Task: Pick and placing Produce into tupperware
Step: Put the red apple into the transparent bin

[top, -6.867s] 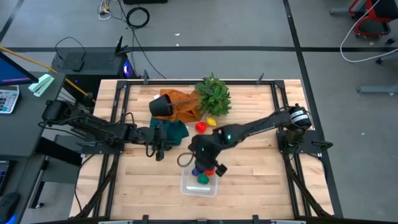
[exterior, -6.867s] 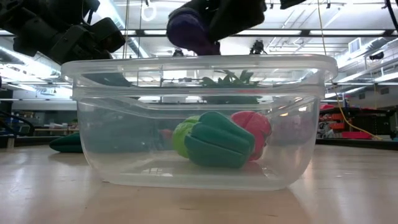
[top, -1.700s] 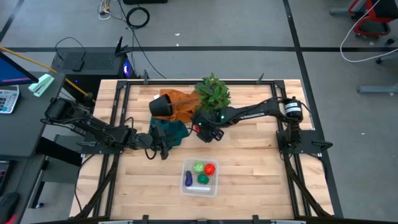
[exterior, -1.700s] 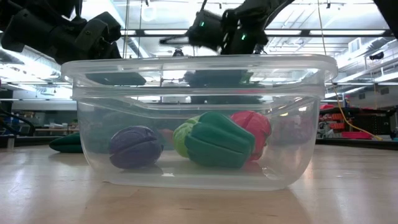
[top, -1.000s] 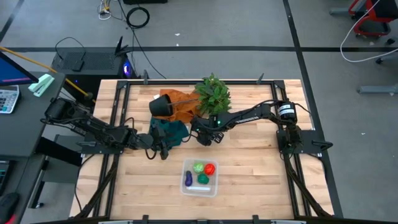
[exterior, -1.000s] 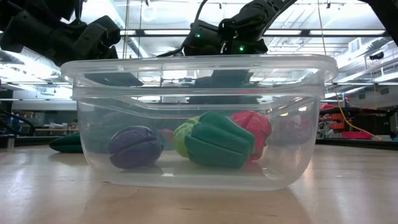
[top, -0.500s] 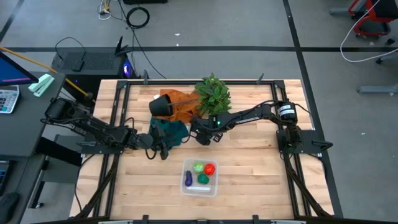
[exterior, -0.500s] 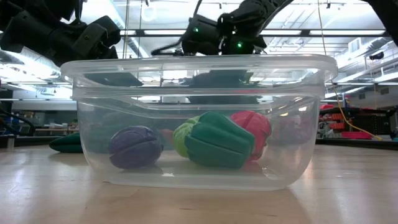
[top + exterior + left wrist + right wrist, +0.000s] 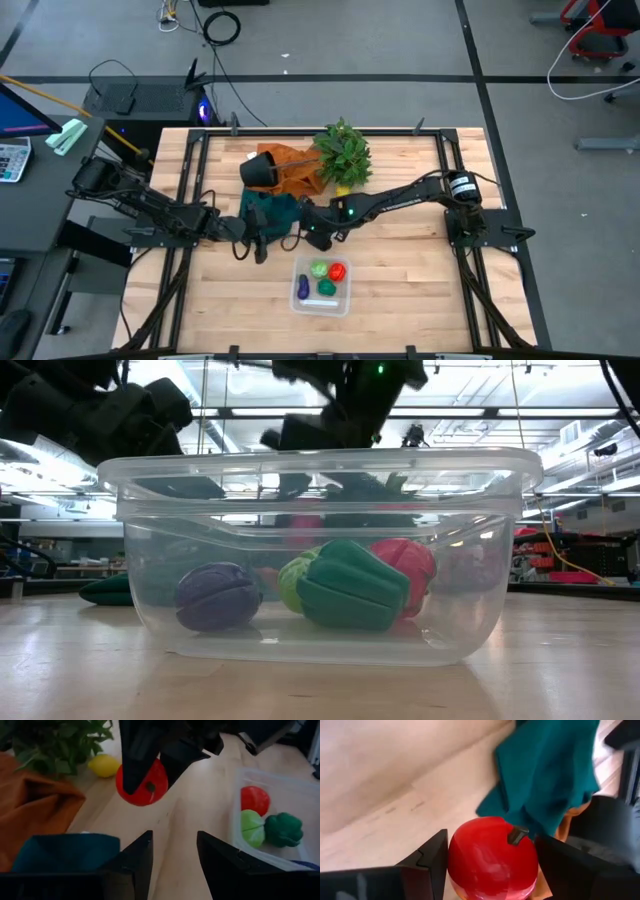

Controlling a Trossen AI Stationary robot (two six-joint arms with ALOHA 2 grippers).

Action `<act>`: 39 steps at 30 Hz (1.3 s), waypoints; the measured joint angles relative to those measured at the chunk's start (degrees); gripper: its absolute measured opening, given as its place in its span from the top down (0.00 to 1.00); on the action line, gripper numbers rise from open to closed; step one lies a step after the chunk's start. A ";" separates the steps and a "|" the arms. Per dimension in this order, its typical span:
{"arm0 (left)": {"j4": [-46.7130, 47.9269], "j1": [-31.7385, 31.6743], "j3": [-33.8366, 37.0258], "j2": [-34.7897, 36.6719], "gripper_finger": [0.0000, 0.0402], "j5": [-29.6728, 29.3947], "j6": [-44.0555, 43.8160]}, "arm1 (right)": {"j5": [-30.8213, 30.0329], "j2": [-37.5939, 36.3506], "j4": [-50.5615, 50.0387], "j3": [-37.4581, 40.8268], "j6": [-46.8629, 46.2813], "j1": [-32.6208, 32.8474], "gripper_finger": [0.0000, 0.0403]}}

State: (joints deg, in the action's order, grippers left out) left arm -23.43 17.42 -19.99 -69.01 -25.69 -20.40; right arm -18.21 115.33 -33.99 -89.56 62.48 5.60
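Clear tupperware holding four produce pieces, right gripper jaws pinching red apple

Right arm's jaws hide the red fruit partly.

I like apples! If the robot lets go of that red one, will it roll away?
Probably. The red apple looks round and glossy, so it may roll on the table. The right gripper pinches only its sides, so it might slip.
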 joint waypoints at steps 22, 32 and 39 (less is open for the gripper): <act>-2.48 5.96 0.00 0.00 0.60 -2.60 6.16 | -7.05 0.00 -14.35 -12.11 -16.64 15.12 0.46; -3.07 5.98 0.00 0.00 0.60 -2.55 5.33 | -6.75 0.00 -14.38 -12.09 -29.72 22.07 0.46; -4.50 6.05 0.00 0.00 0.60 -0.08 4.98 | -1.93 0.00 -11.93 -12.05 -41.21 25.04 0.46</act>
State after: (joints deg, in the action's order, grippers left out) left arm -27.93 23.46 -19.99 -69.01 -25.78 -15.42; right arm -20.14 115.33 -45.92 -101.61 21.27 30.64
